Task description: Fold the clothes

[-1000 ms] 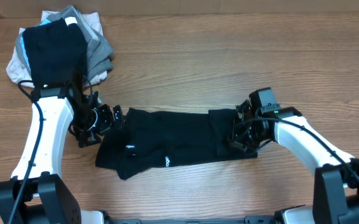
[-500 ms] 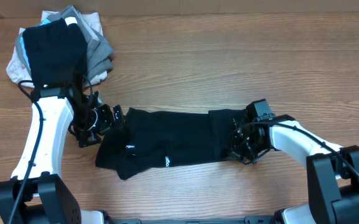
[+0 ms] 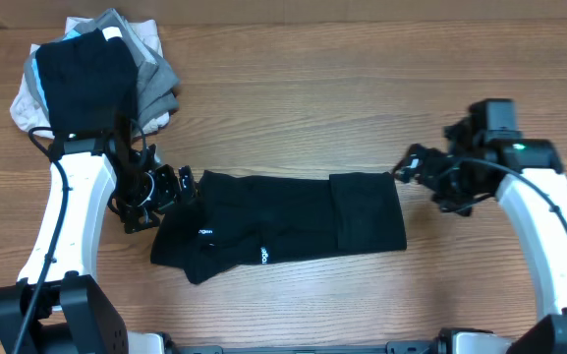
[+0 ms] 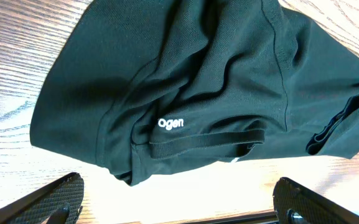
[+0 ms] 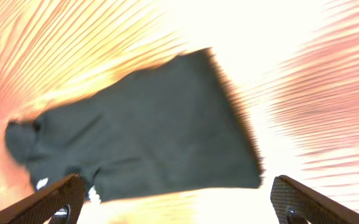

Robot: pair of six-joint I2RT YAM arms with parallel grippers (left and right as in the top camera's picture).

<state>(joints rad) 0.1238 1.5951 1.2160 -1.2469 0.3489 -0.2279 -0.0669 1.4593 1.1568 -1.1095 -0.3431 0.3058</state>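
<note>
A wooden bench [image 3: 312,88] carries a black shirt [image 3: 283,226], which lies flat toward 6 o'clock as a long folded band running from 9 to 3. Its 3 o'clock end is a neat doubled panel, while its 9 o'clock end is rumpled. A pile [image 3: 86,74] of black, grey and pale garments sits in the 10 o'clock corner, well apart from the shirt. The left gripper [image 3: 170,187] hangs at the shirt's 9 o'clock edge, jaws spread wide with nothing between them. The right gripper [image 3: 411,167] hovers just off the shirt's 2 o'clock corner, clear of the cloth, jaws likewise wide and empty. Small white lettering [image 4: 171,123] shows near a hem at the rumpled end.
</note>
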